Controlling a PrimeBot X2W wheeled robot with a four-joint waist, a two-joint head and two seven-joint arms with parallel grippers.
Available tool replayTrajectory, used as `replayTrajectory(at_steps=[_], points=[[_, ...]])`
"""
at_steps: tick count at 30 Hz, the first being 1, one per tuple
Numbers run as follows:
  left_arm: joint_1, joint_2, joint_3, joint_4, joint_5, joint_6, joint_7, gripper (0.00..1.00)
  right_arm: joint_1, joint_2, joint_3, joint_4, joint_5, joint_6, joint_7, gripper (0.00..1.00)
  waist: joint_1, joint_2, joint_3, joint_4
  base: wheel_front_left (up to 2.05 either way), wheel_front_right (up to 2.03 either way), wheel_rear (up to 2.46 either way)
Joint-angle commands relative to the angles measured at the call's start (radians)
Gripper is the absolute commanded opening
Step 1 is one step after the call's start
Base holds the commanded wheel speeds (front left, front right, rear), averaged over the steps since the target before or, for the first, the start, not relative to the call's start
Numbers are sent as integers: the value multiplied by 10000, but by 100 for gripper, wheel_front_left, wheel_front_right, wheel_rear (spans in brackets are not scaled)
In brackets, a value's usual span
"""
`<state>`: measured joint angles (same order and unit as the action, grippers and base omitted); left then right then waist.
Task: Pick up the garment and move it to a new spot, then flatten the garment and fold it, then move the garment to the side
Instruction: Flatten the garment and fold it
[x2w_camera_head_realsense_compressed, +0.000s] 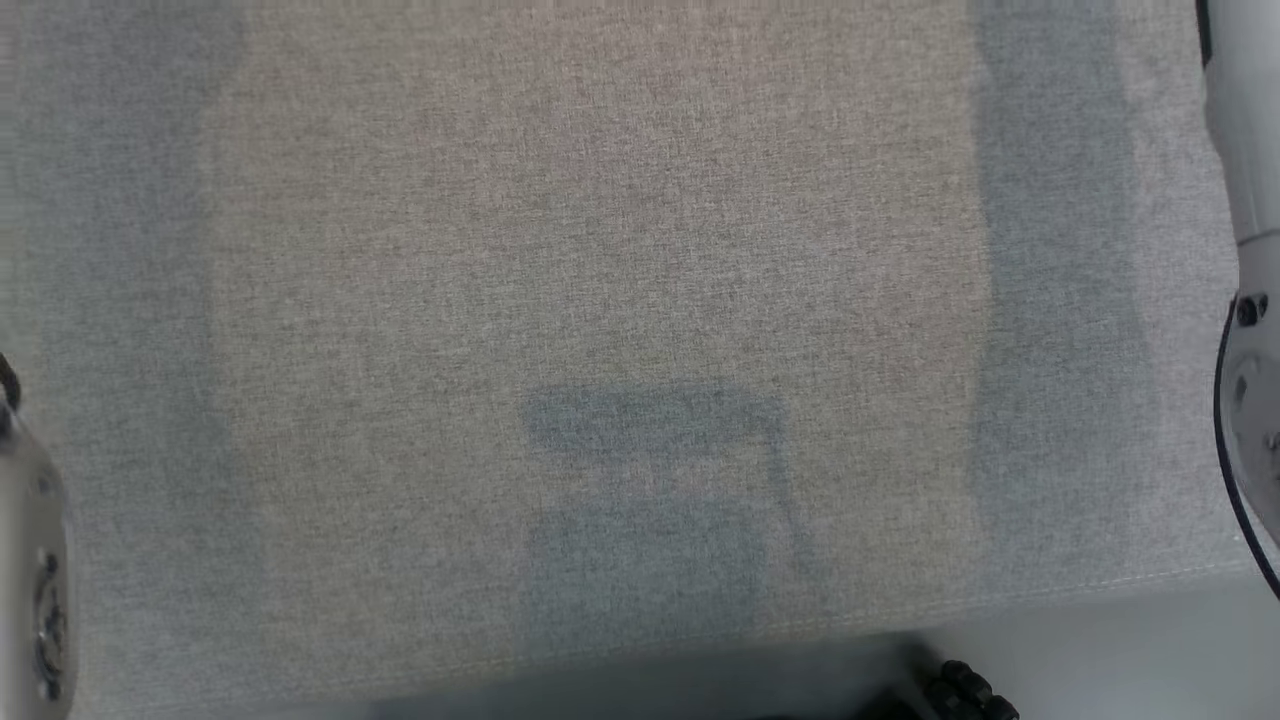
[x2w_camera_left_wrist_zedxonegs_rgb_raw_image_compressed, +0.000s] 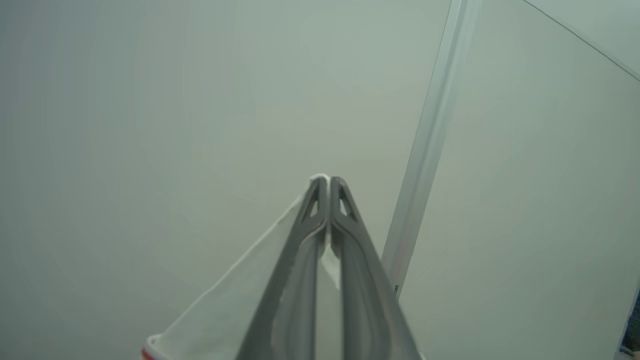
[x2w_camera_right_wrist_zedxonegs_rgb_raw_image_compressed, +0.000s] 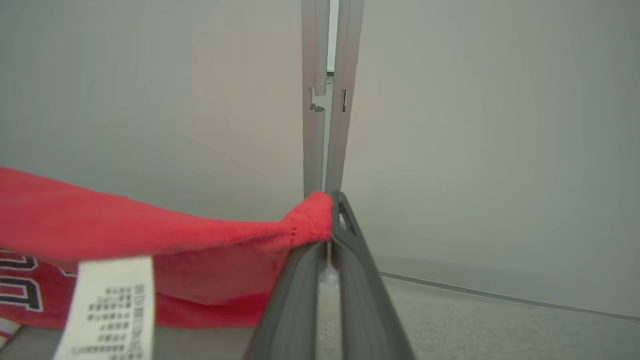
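Grippers both pinch cloth: right gripper (x2w_camera_right_wrist_zedxonegs_rgb_raw_image_compressed: 330, 200) clamps the top edge of the red jersey (x2w_camera_right_wrist_zedxonegs_rgb_raw_image_compressed: 150, 235), left gripper (x2w_camera_left_wrist_zedxonegs_rgb_raw_image_compressed: 328, 180) a white, red-trimmed part. Jersey sags leftward, care label (x2w_camera_right_wrist_zedxonegs_rgb_raw_image_compressed: 107, 310) dangling, above the grey woven surface (x2w_camera_head_realsense_compressed: 600, 250); pale wall (x2w_camera_right_wrist_zedxonegs_rgb_raw_image_compressed: 475, 125) stands beyond.

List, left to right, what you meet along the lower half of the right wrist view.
White printed care label → red fabric garment → right gripper, its two long dark grey fingers shut on the garment's corner → grey textured surface.

Red-and-white garment (x2w_camera_right_wrist_zedxonegs_rgb_raw_image_compressed: 150, 235), grey flecked surface (x2w_camera_head_realsense_compressed: 600, 250)
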<state>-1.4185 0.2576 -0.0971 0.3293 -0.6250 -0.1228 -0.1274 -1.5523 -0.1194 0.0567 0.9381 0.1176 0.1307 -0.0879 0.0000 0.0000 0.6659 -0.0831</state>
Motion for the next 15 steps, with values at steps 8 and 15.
replayTrajectory(at_steps=[8, 15], points=[[4892, 61, 12, -2978, -321, 1193, 1195, 0, 3297, -1127, 1678, -1586, 1350, -4, 1811, 0, 0, 0, -2268, 428, 0, 0, 0], [9091, -419, 74, -4492, -391, 2245, 1150, 0, 6142, -2062, 2251, -3336, 2180, -4, 3528, 0, 0, 0, -3760, 642, 0, 0, 0]])
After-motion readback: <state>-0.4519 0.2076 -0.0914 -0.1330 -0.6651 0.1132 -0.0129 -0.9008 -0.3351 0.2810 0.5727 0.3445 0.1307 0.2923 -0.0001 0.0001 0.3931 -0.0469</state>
